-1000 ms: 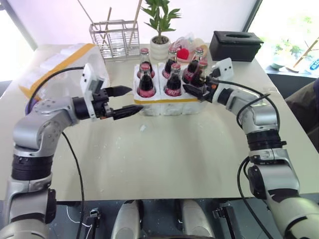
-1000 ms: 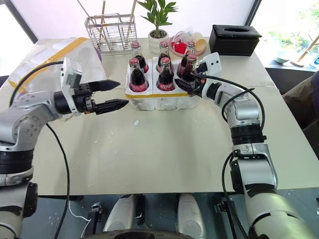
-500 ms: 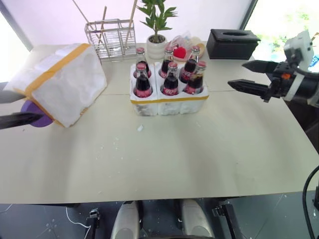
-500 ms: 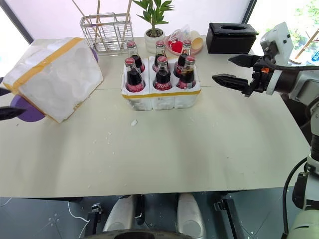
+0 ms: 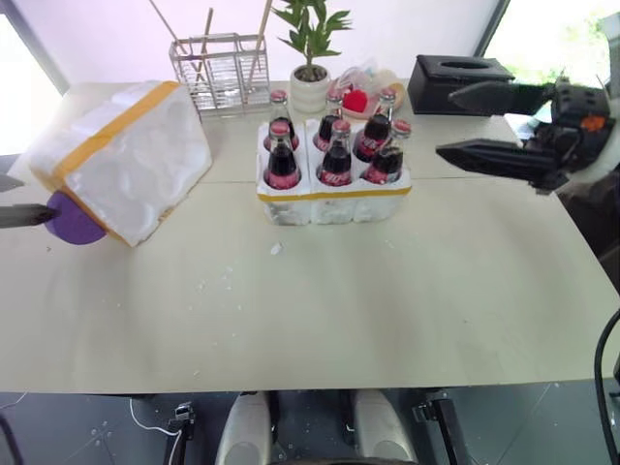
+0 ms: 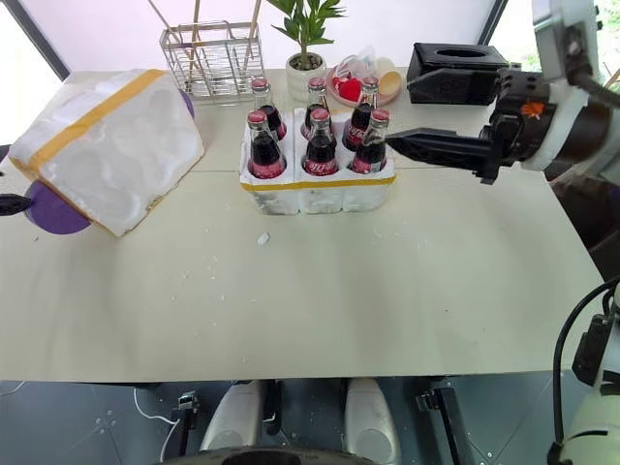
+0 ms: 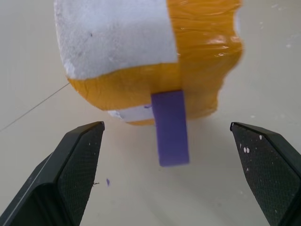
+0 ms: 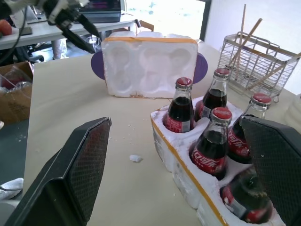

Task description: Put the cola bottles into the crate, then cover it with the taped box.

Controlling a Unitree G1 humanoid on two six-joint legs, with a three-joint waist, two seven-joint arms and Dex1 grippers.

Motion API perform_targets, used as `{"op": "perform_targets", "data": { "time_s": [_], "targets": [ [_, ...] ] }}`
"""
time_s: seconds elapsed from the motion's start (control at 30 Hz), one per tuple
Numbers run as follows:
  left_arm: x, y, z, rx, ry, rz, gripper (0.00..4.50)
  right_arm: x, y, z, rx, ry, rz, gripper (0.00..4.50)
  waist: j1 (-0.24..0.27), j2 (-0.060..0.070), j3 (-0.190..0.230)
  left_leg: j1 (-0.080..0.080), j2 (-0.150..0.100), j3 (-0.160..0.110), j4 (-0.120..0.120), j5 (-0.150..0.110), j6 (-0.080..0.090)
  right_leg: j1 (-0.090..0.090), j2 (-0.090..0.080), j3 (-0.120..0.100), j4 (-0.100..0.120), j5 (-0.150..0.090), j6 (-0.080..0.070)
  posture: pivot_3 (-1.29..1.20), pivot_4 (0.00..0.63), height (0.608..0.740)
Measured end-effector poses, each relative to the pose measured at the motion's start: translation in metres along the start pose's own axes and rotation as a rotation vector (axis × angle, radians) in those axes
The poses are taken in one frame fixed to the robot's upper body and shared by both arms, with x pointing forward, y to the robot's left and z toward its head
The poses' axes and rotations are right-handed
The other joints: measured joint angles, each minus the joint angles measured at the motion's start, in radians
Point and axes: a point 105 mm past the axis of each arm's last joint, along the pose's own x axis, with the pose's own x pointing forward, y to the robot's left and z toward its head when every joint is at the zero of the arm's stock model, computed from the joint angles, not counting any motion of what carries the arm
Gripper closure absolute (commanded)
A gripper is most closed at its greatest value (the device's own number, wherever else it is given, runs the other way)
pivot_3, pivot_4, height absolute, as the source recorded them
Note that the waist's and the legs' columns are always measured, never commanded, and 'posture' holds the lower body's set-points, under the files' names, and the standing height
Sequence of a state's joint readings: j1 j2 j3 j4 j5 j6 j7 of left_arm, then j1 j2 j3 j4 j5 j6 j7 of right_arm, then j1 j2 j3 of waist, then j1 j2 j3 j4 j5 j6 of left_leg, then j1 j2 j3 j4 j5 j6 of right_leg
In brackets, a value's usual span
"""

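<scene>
I count all six cola bottles standing in the wells of the crate, so the 1st part looks done. Left to do: the cover. The taped box lies tilted on the tabletop, hollow side facing sideways, well apart from the crate.

Right pincer is wide apart and empty, fingertips well above the crate, off to its right. Left pincer is also wide apart, empty, w/ the box straight in front of it, a purple tab between the fingers.

Vs. a second ago: both arms have left the crate; the left swung out to the box, the right lifted away.
</scene>
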State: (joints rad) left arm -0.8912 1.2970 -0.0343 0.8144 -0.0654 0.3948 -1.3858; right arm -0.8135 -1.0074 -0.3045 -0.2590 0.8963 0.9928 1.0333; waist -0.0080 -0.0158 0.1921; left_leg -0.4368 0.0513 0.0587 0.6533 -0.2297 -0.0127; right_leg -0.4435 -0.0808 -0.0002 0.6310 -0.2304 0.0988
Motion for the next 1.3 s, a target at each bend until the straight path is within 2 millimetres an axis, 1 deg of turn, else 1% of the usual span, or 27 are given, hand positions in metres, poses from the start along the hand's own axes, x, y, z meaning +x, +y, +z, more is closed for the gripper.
{"op": "perform_targets", "data": {
  "time_s": [0.07,0.13,0.3,0.53,0.6,0.67,0.7,0.73,0.77,0.83,0.93,1.0,1.1,1.13,1.2,1.3],
  "targets": [
    [0.014,0.003,0.004,0.001,0.034,-0.005,0.00,-0.001,0.004,0.003,-0.009,-0.007,-0.008,0.02,0.001,-0.001,0.000,0.000,0.000,0.000,0.001,0.000,0.000,0.000,0.000,0.000,0.000,0.000,0.000,0.00,0.150,0.740],
    [0.024,0.005,0.003,0.009,0.077,-0.006,0.00,-0.003,0.008,0.006,-0.023,-0.009,-0.015,0.02,0.000,-0.001,0.000,-0.001,0.000,-0.001,0.003,0.000,0.000,0.000,0.000,0.000,0.000,0.000,0.000,0.00,0.150,0.740],
    [0.040,0.002,0.003,0.031,0.146,-0.034,0.00,-0.010,0.011,0.013,-0.046,-0.013,-0.061,0.02,-0.004,-0.001,0.000,-0.005,0.000,-0.002,0.007,0.000,0.001,-0.001,0.000,0.000,0.000,0.000,0.000,0.00,0.150,0.740],
    [0.060,-0.002,-0.007,0.069,0.221,-0.033,0.00,-0.010,0.015,0.010,-0.043,-0.005,-0.085,0.02,-0.003,-0.001,0.000,-0.006,0.000,-0.003,0.009,0.000,0.001,-0.001,0.000,-0.001,0.001,0.000,0.000,0.00,0.150,0.740],
    [0.061,-0.002,-0.005,0.076,0.216,-0.026,0.54,-0.011,0.014,0.010,-0.038,-0.008,-0.097,0.00,-0.003,-0.001,0.000,-0.006,0.000,-0.004,0.009,0.000,0.001,-0.001,0.000,-0.001,0.001,0.000,0.000,0.00,0.150,0.740],
    [0.062,-0.002,-0.004,0.072,0.211,-0.027,1.31,-0.011,0.013,0.009,-0.034,-0.008,-0.107,0.00,-0.002,-0.001,0.000,-0.006,0.000,-0.004,0.009,0.000,0.001,-0.001,0.000,-0.001,0.001,0.000,0.000,0.00,0.150,0.740],
    [0.062,-0.002,-0.003,0.069,0.208,-0.028,1.86,-0.011,0.012,0.009,-0.031,-0.007,-0.109,0.00,-0.002,-0.001,0.000,-0.006,0.000,-0.004,0.009,0.000,0.001,-0.001,0.000,-0.001,0.001,0.000,0.000,0.00,0.150,0.740],
    [0.062,-0.002,-0.002,0.069,0.205,-0.027,2.29,-0.011,0.012,0.008,-0.029,-0.006,-0.113,0.00,-0.003,-0.001,0.000,-0.006,0.000,-0.004,0.010,0.000,0.001,-0.001,0.000,-0.001,0.001,0.000,0.000,0.00,0.150,0.740],
    [0.062,-0.002,-0.001,0.070,0.202,-0.027,2.93,-0.011,0.012,0.008,-0.029,-0.007,-0.115,0.00,-0.003,-0.001,0.000,-0.006,0.000,-0.004,0.010,0.000,0.001,-0.001,0.000,-0.001,0.001,0.000,0.000,0.00,0.150,0.740],
    [0.061,-0.002,0.000,0.072,0.198,-0.028,3.84,-0.012,0.011,0.007,-0.030,-0.009,-0.116,0.00,-0.003,-0.001,0.000,-0.006,0.000,-0.004,0.010,0.000,0.001,-0.001,0.000,-0.001,0.001,0.000,0.000,0.00,0.150,0.740],
    [0.061,-0.001,0.002,0.098,0.191,-0.021,3.84,-0.012,0.011,0.004,-0.019,-0.004,-0.118,0.00,-0.003,-0.001,0.000,-0.006,0.000,-0.004,0.010,0.000,0.001,-0.001,0.000,-0.001,0.002,0.000,0.000,0.00,0.150,0.740],
    [0.062,0.001,0.006,0.132,0.176,-0.002,3.84,-0.012,0.012,-0.002,0.011,0.008,-0.103,0.00,-0.003,-0.002,0.000,-0.007,0.000,-0.004,0.010,0.000,0.001,-0.001,0.000,-0.001,0.002,0.000,0.000,0.00,0.150,0.740],
    [0.061,0.010,0.019,0.198,0.097,0.085,3.84,-0.012,0.012,-0.016,0.036,0.043,-0.111,0.00,-0.002,-0.003,0.000,-0.007,0.000,-0.005,0.010,0.000,0.001,-0.001,-0.001,-0.001,0.002,0.001,0.002,0.00,0.150,0.740],
    [0.061,0.013,0.027,0.222,0.054,0.120,3.84,-0.012,0.010,-0.019,0.038,0.053,-0.127,0.00,-0.002,-0.003,0.000,-0.007,0.000,-0.005,0.011,0.000,0.001,-0.001,-0.001,-0.001,0.002,0.002,0.003,0.00,0.150,0.740],
    [0.063,0.016,0.048,0.285,-0.054,0.191,3.84,-0.012,0.007,-0.021,0.037,0.058,-0.146,0.00,0.000,-0.003,0.000,-0.007,0.000,-0.005,0.011,0.000,0.001,0.000,-0.001,-0.001,0.002,0.002,0.004,0.00,0.150,0.740],
    [0.064,0.013,0.089,0.407,-0.228,0.278,3.84,-0.013,0.009,-0.028,0.051,0.068,-0.152,0.00,0.004,-0.004,0.000,-0.007,0.000,-0.005,0.012,0.000,0.001,0.000,-0.001,-0.001,0.002,0.003,0.004,0.00,0.150,0.740]
  ]
}}
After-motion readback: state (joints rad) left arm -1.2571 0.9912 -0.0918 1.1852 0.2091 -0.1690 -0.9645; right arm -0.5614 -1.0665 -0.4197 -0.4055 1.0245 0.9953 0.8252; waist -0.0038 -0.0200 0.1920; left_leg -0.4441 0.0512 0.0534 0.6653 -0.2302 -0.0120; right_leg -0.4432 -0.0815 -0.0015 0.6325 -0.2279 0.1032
